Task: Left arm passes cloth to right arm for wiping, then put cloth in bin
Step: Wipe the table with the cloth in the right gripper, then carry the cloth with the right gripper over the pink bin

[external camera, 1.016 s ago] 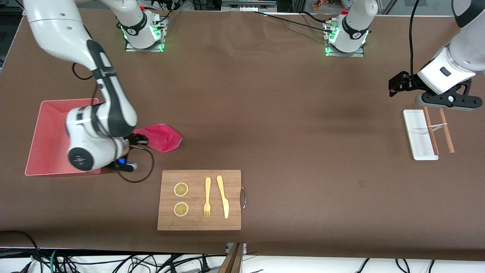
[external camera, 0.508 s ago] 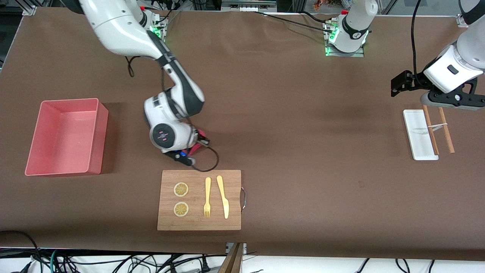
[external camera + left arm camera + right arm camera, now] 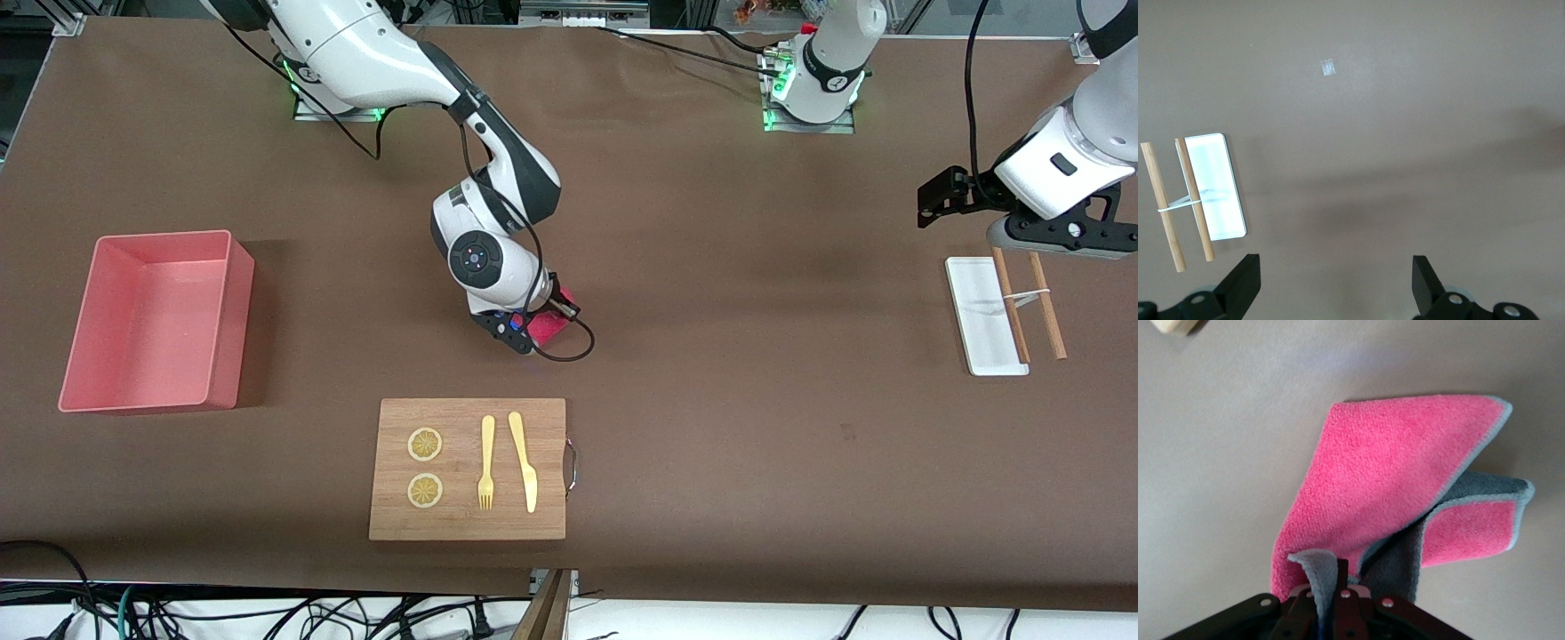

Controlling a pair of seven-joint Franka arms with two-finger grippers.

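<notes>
While the right pincer [image 3: 544,322] is clamped on one corner of the cloth [image 3: 549,325], it sits low over the brown desk [image 3: 729,418] near the middle, a bit farther from the front camera than the wooden board [image 3: 468,469]. Right wrist view shows the cloth [image 3: 1405,487] trailing out from the shut fingers, folded over itself, pink face up with the grey edge and a grey underside showing, spread on the desk surface. In the front view most of the cloth is hidden under the wrist, only a small magenta patch shows. Bin [image 3: 151,322] stands toward the right arm's end of the desk, well apart from the cloth, nothing visible inside it. Board carries two lemon slices [image 3: 425,444], a yellow fork [image 3: 486,462] and a yellow knife [image 3: 524,460], side by side, not touched. Left pincer [image 3: 1335,280] hangs in the air with fingers spread wide, holding nothing, over the desk just beside the white tray [image 3: 982,316] at the left arm's end; the left arm waits. Two wooden sticks [image 3: 1029,304] joined by a thin white band lie partly over the tray's edge, one on the tray, one on the desk beside it. Left wrist view gives the same tray [image 3: 1217,187] and sticks [image 3: 1178,203], plus bare desk.
</notes>
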